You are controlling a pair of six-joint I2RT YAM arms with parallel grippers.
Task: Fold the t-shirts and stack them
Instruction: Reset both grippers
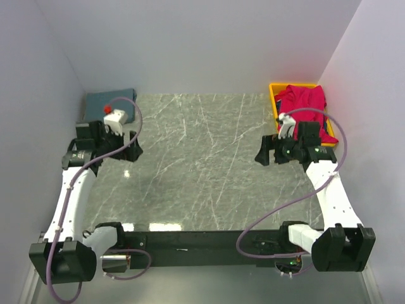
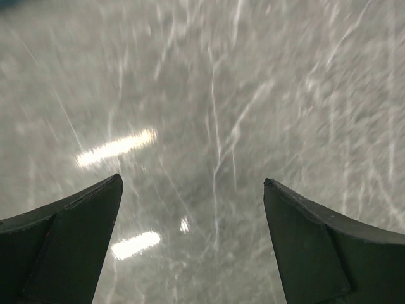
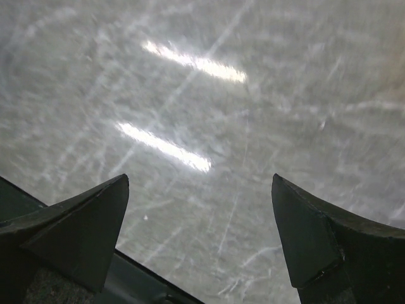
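From above: the blue-grey shirt [image 1: 112, 101] sits compact at the far left corner, and the red shirt [image 1: 304, 100] is heaped in the yellow bin [image 1: 273, 95]. Left wrist: the left gripper [image 2: 191, 180] is spread, holding nothing. Right wrist: the right gripper [image 3: 200, 177] is spread too. Likely soft, light, floppy cloth, so pinch a shoulder or hem edge.

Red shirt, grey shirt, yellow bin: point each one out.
Red shirt [image 1: 302, 101], top view, middle of the crumpled cloth.
Grey shirt [image 1: 100, 101], top view, its uncovered far part.
Yellow bin [image 1: 273, 98], top view, left rim.
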